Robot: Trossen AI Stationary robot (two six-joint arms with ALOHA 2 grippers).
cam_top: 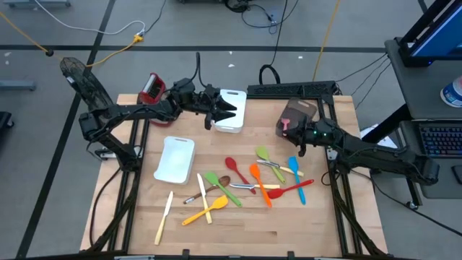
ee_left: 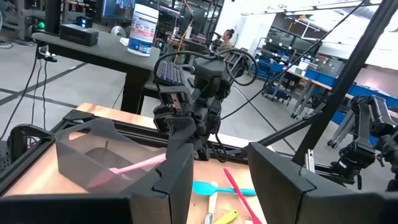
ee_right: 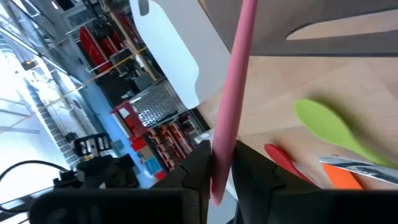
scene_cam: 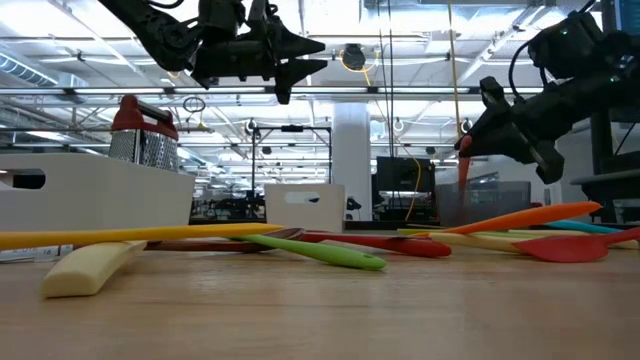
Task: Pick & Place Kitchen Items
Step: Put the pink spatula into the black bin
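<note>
The right jaws [ee_right: 225, 167] gripped a smooth pink spoon [ee_right: 231, 99] (its handle long and thin) over the grey bin [cam_top: 297, 115], while the left jaws [cam_top: 214, 110] hung open above the white bin [cam_top: 232, 108].

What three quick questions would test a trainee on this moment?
1. True or false: the left gripper holds a utensil.
2. The utensil between the right gripper's fingers is: A blue, B pink, C yellow.
3. Which container lies under that utensil?

Key: 1 false, its fingers stand open and empty. 2 B. 3 the grey bin.
</note>
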